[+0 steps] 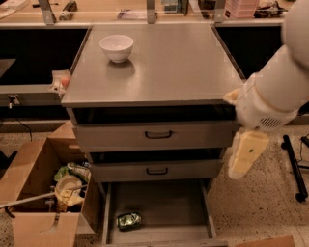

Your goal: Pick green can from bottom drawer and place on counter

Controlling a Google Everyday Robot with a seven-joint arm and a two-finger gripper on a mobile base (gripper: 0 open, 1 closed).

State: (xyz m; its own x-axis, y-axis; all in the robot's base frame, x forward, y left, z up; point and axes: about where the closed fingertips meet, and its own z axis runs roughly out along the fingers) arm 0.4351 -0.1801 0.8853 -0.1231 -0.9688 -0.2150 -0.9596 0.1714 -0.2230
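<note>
Green can (129, 220): lying front-left on bottom drawer (166, 200) floor, well below and left of gripper (246, 153). Latter prob. the cream part hanging just right of drawer fronts (111, 137); open/closed state: open.

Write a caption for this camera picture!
Green can lies in the open bottom drawer; pincer hangs right of the cabinet.

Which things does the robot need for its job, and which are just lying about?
For the job:
can, lying in the bottom drawer
counter
gripper, hanging to the right of the drawers

Just lying about:
bowl on the counter
box of junk
workbench behind
</note>
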